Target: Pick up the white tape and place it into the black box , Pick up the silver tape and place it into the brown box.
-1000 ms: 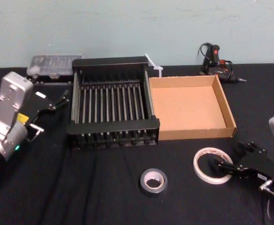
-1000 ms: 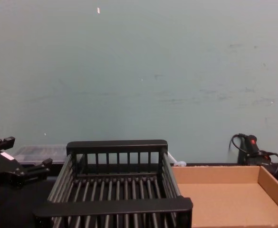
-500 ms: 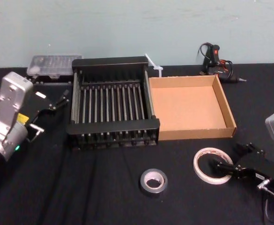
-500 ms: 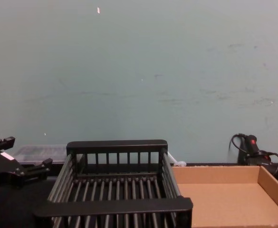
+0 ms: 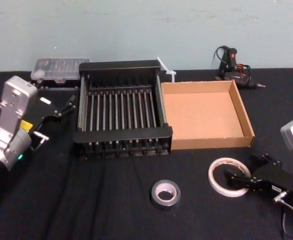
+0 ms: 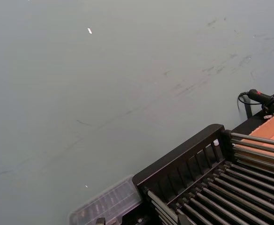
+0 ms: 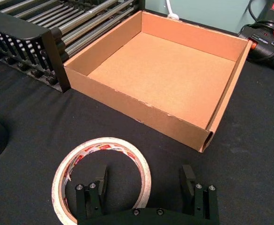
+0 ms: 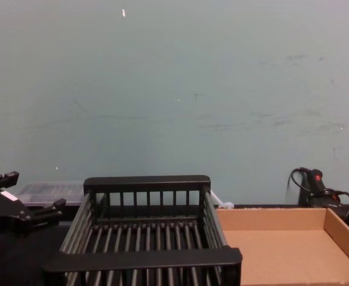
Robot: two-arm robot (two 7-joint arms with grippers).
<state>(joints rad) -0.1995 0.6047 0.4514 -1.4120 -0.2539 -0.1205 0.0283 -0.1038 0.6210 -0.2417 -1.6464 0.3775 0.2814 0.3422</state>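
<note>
Both pincers are spread: right pincer [image 7: 144, 180] straddles the white tape's [image 7: 101, 174] 3 o'clock rim; left pincer [image 5: 61, 106] hangs at the black box's [image 5: 122, 137] 9 o'clock.

white tape [image 5: 229, 177]: I see a white ring with small red-orange print
silver tape [image 5: 165, 193]: dark grey, pale whitish centre
black box [image 5: 122, 146]: all black, vertical slats, barred floor
brown box [image 5: 205, 115]: plain tan cardboard
table [image 5: 86, 200]: I read it as black cloth
wall [image 8: 174, 89]: pale blue-green, faint scuffs
right gripper [image 7: 144, 186]: 2 black fingers
</note>
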